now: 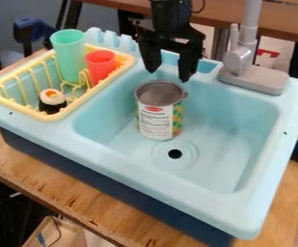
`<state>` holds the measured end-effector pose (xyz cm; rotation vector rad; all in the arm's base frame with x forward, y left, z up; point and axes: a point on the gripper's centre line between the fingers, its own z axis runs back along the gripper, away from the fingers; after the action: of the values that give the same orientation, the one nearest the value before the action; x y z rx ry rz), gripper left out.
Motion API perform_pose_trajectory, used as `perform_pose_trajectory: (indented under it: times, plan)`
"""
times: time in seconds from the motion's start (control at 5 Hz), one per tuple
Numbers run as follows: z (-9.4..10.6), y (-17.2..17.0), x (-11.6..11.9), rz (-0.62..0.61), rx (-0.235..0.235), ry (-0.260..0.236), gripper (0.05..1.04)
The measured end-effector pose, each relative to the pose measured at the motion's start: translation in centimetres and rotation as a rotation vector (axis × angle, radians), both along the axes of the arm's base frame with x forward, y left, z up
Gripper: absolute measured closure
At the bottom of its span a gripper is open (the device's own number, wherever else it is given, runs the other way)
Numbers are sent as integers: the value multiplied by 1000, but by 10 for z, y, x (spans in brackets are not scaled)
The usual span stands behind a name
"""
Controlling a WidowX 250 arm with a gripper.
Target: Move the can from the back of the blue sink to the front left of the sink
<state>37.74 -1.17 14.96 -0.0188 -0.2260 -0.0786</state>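
Observation:
The black gripper hangs over the back of the light blue sink, fingers spread apart and pointing down, with nothing between them. Just below and slightly in front of it, a metal can with a white, green and yellow label stands upright in the basin. The can's grey top faces up, a little under the fingertips. The sink has a dark round drain in front of the can.
On the left, a yellow dish rack holds a green cup, a red cup and a toy sushi piece. A grey faucet rises at the back right. The sink unit rests on a wooden table.

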Motion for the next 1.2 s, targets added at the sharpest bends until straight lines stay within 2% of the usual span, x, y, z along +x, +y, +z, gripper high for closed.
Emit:
perform_pose_trajectory:
  times: [0.4, 0.8, 1.0, 1.2]
  plan:
    - [-7, -1, 5, 19, -17, -13, 83]
    - [-12, 0, 3, 33, -3, -8, 83]
    - [-15, 1, -3, 40, 2, 5, 83]
    - [-34, 1, -13, 37, 5, 64, 83]
